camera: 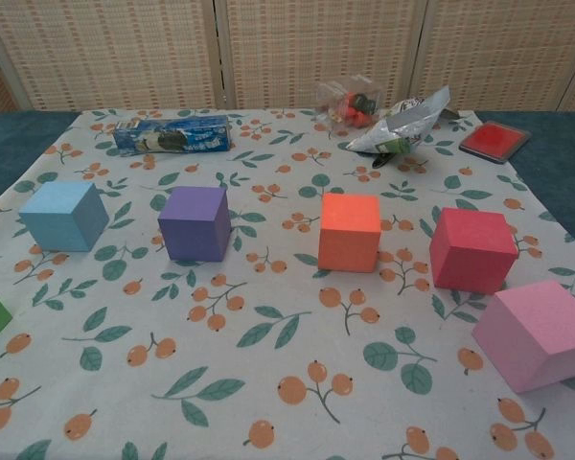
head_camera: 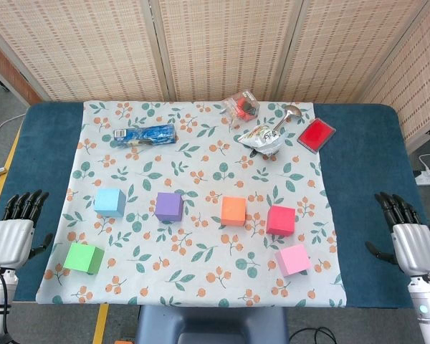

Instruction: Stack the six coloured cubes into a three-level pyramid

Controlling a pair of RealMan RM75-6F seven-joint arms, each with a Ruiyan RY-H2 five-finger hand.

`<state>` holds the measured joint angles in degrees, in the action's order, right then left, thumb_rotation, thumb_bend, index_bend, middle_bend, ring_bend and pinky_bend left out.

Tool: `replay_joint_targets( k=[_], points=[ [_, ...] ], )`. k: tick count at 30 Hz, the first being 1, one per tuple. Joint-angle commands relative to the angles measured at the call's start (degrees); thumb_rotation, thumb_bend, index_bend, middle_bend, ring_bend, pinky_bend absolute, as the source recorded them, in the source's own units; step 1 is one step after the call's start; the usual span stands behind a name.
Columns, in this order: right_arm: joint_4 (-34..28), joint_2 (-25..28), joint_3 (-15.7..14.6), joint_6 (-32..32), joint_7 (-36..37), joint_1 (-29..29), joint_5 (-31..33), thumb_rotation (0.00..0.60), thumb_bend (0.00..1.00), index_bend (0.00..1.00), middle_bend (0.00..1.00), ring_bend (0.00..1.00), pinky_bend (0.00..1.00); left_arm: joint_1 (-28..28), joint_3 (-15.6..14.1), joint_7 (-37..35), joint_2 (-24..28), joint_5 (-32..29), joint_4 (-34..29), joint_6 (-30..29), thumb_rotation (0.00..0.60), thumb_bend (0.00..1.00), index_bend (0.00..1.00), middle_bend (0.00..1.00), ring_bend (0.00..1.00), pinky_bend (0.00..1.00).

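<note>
Nothing stacked yet; light blue cube point(head_camera: 110, 202), purple cube point(head_camera: 169, 206), orange cube point(head_camera: 233, 211), red cube point(head_camera: 281, 220), pink cube point(head_camera: 294, 259) and green cube point(head_camera: 84, 258) sit apart on the floral tablecloth point(head_camera: 201, 283); left hand point(head_camera: 16, 229) and right hand point(head_camera: 408, 236) rest empty, fingers apart, at the edges; all six placements remain.

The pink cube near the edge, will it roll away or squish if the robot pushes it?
The pink cube probably won't roll: its flat faces and square edges sit flush on the floral tablecloth. It looks matte, so it would likely slide rather than skid, perhaps dragging the cloth. Whether it squishes is hard to tell; it looks like light foam or painted wood.
</note>
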<state>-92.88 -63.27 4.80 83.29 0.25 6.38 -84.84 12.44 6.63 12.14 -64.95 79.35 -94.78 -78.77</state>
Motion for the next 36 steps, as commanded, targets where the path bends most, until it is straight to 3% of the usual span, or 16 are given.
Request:
replay_joint_targets(
  k=[1,12,15,21,28,36],
  points=[
    [-0.39,0.38,-0.03,0.41,0.17,-0.16,-0.36,0.600,0.01,0.00,0.05,0.01,0.11,-0.05,-0.22,-0.49,0.20,0.13,-0.08,0.04,0.600,0.33,0.04,0.06,0.02,0.01],
    [-1.52,1.66,-0.15,2.18,0.71,-0.94,-1.54,0.600,0.01,0.00,0.05,0.01,0.11,1.75,0.12,-4.73,0.65,1.57,0.77,1.92,0.600,0.33,0.05,0.06,0.02,0.02],
    [-1.91,2.45,0.21,2.27,0.72,-0.64,-1.85,0.600,0.01,0.00,0.05,0.01,0.11,5.07,1.57,-7.70,0.92,1.82,1.71,5.79,0.600,0.33,0.09,0.09,0.05,0.04],
    [-2.72,3.83,1.26,1.61,0.44,0.67,-2.28,0.600,0.01,0.00,0.05,0.01,0.11,14.12,4.69,-12.85,0.62,-1.51,4.86,19.07,0.600,0.34,0.14,0.16,0.12,0.09],
    [-2.67,4.33,1.70,0.09,1.10,1.93,-2.09,0.600,0.01,0.00,0.05,0.01,0.11,21.68,5.04,-10.31,-2.27,-9.32,9.63,32.63,0.600,0.34,0.03,0.07,0.03,0.06],
    [-1.91,4.19,1.71,-0.92,2.34,2.52,-1.60,0.600,0.01,0.00,0.05,0.01,0.11,25.17,3.77,-8.25,-4.26,-15.41,11.94,38.97,0.600,0.33,0.00,0.00,0.00,0.04]
  ],
)
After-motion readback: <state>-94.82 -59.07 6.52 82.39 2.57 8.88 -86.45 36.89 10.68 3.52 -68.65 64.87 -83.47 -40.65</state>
